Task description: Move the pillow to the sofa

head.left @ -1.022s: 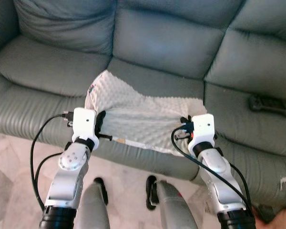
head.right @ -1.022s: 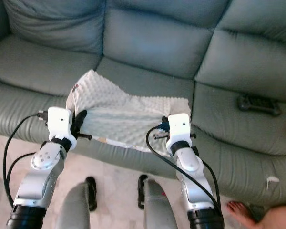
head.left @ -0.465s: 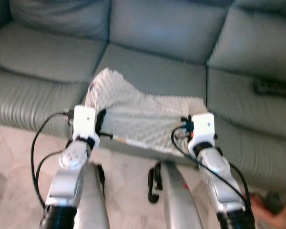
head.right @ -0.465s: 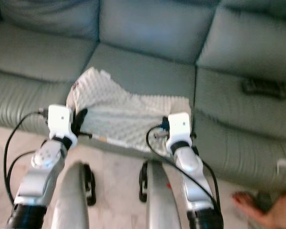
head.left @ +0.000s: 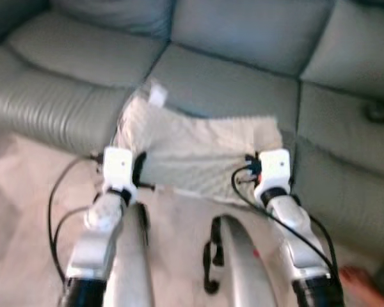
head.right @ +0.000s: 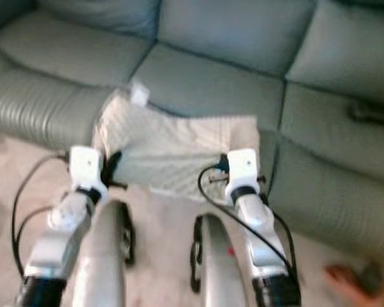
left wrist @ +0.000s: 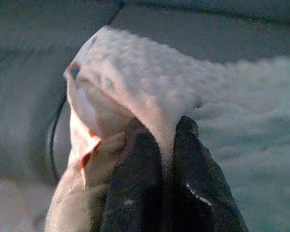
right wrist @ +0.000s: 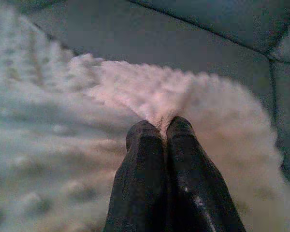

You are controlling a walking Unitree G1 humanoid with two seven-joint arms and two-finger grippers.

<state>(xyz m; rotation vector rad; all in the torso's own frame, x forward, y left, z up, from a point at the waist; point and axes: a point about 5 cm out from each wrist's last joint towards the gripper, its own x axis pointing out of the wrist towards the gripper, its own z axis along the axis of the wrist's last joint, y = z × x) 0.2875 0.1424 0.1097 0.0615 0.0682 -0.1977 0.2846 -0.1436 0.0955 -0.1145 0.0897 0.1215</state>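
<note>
A white bumpy pillow point(head.left: 192, 150) hangs stretched between my two grippers, just in front of the grey-green sofa point(head.left: 230, 83). My left gripper point(head.left: 138, 167) is shut on the pillow's left edge, and the left wrist view shows its black fingers point(left wrist: 140, 164) pinching a fold of the fabric point(left wrist: 150, 92). My right gripper point(head.left: 253, 163) is shut on the pillow's right edge; its fingers point(right wrist: 157, 145) clamp the fuzzy cloth point(right wrist: 150, 92) in the right wrist view. The pillow's far edge reaches over the sofa's middle seat cushion point(head.right: 211, 83).
A dark remote-like object point(head.right: 371, 113) lies on the sofa's right cushion. A person's foot point(head.right: 345, 278) is on the floor at the lower right. Pale tiled floor point(head.left: 25, 211) runs in front of the sofa. My own legs point(head.left: 233, 262) show below.
The view has shifted and blurred, with more floor showing and the sofa's front edge farther off. Both grippers still hold the pillow the same way.
</note>
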